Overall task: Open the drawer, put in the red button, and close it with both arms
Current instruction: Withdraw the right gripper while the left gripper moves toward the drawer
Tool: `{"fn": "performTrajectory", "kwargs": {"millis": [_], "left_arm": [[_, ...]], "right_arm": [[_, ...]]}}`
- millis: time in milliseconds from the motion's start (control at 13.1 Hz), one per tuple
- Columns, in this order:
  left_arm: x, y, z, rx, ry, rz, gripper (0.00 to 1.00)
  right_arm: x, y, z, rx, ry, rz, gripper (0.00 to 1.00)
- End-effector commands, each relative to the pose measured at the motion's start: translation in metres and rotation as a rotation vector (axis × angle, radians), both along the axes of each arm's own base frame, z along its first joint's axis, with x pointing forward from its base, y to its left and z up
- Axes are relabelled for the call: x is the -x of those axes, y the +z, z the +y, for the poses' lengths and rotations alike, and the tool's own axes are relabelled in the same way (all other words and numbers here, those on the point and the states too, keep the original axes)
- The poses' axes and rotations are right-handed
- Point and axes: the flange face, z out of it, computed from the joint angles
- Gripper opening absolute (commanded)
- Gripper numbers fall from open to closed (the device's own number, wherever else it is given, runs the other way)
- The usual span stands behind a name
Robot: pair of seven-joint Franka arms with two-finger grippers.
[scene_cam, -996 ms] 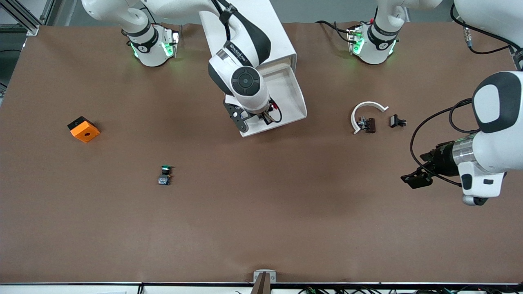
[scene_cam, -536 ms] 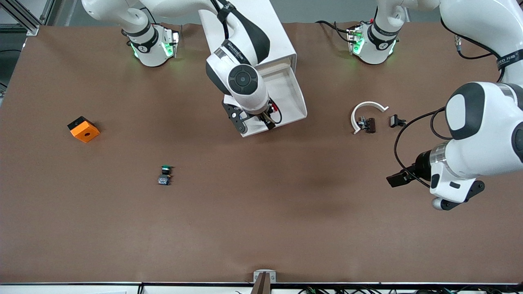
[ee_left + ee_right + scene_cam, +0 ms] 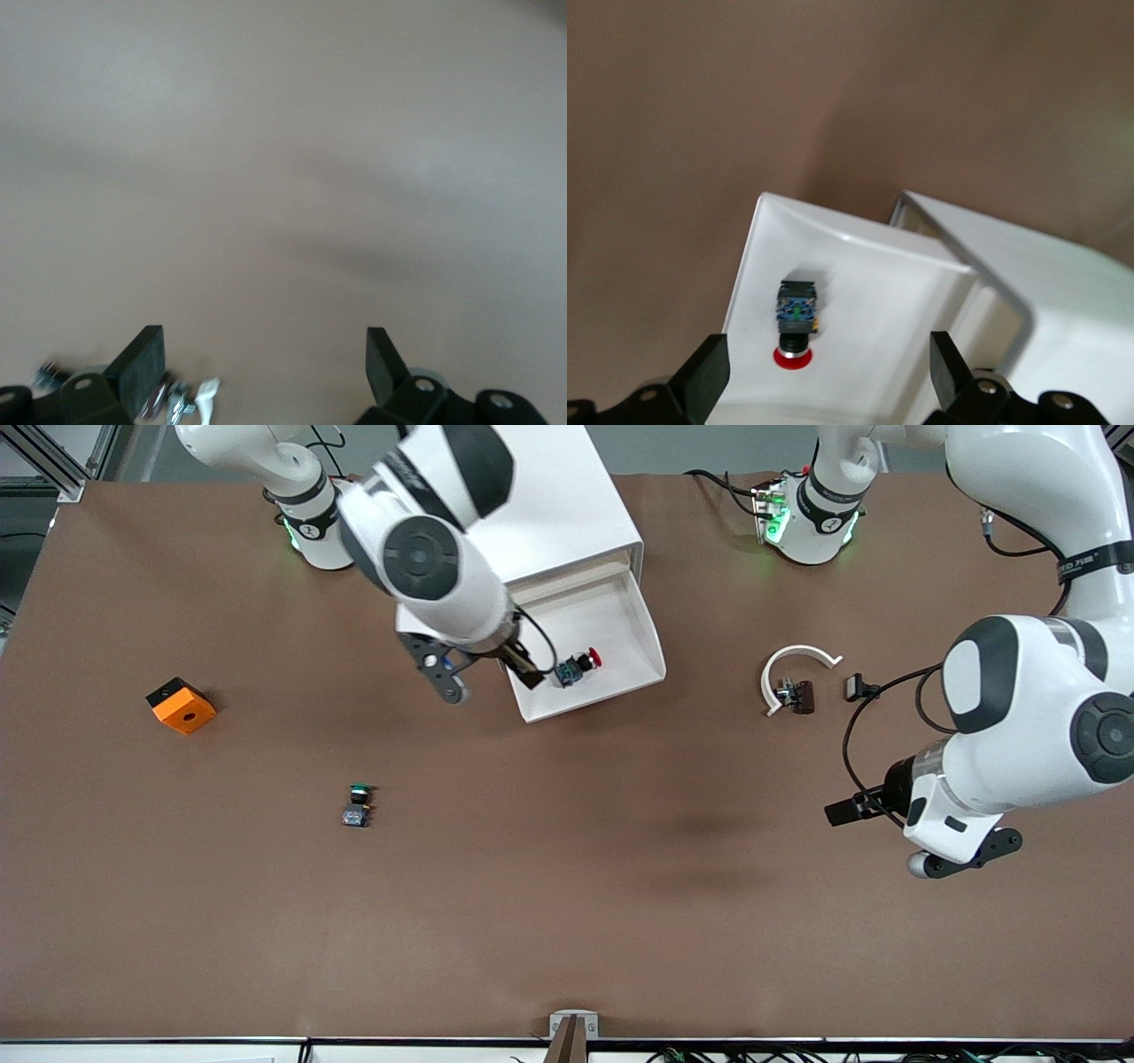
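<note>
The red button [image 3: 578,665] lies on its side in the open white drawer [image 3: 649,644], near the drawer's front wall. The drawer sticks out of a white cabinet [image 3: 567,514]. My right gripper [image 3: 521,670] hangs open and empty over the drawer's edge at the right arm's end. In the right wrist view the red button [image 3: 795,326] lies in the drawer [image 3: 859,257] between my open right gripper's [image 3: 828,376] fingers, clear of both. My left gripper [image 3: 842,811] is open and empty over bare table at the left arm's end; the left wrist view shows it [image 3: 263,365] open.
A green-capped button [image 3: 358,804] lies on its side on the table nearer the camera. An orange block [image 3: 181,705] lies toward the right arm's end. A white ring piece [image 3: 791,666], a dark clip [image 3: 802,695] and a small black part [image 3: 861,687] lie beside the drawer toward the left arm's end.
The right gripper has let go of the red button in the drawer and has risen, shifting toward the right arm's end. The left arm has swung in toward the table's middle.
</note>
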Motion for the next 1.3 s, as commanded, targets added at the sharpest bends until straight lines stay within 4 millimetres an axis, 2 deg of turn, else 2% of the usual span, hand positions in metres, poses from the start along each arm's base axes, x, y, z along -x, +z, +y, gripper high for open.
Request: {"fn": "performTrajectory", "kwargs": {"millis": [0, 230, 306, 383, 613, 766, 919, 1072, 1149, 1226], "left_arm": [[0.004, -0.023, -0.026, -0.013, -0.038, -0.034, 1.00], [0.014, -0.038, -0.025, -0.014, -0.054, -0.006, 1.00], [0.021, -0.043, -0.033, -0.003, -0.063, -0.009, 1.00], [0.028, -0.048, -0.043, 0.010, -0.075, -0.021, 1.00], [0.043, -0.064, -0.061, 0.027, -0.102, -0.033, 1.00], [0.052, -0.072, -0.077, 0.039, -0.126, -0.043, 1.00], [0.063, -0.088, -0.094, 0.052, -0.149, -0.056, 1.00], [0.077, -0.101, -0.111, 0.058, -0.179, -0.030, 1.00], [0.088, -0.114, -0.119, 0.059, -0.195, -0.002, 1.00], [0.094, -0.118, -0.126, 0.063, -0.208, 0.007, 1.00]], "right_arm": [[-0.014, 0.046, -0.074, -0.084, 0.152, -0.003, 1.00], [-0.042, 0.086, -0.198, -0.173, 0.416, -0.080, 1.00], [-0.049, 0.092, -0.235, -0.192, 0.492, -0.105, 1.00], [-0.053, 0.094, -0.266, -0.176, 0.573, -0.115, 1.00], [-0.055, 0.110, -0.327, -0.127, 0.705, -0.152, 1.00], [-0.058, 0.110, -0.363, -0.149, 0.748, -0.165, 1.00], [-0.059, 0.107, -0.384, -0.153, 0.789, -0.161, 1.00], [-0.053, 0.114, -0.382, -0.095, 0.812, -0.154, 1.00], [-0.050, 0.121, -0.378, -0.061, 0.826, -0.156, 1.00], [-0.046, 0.123, -0.370, -0.047, 0.839, -0.155, 1.00]]}}
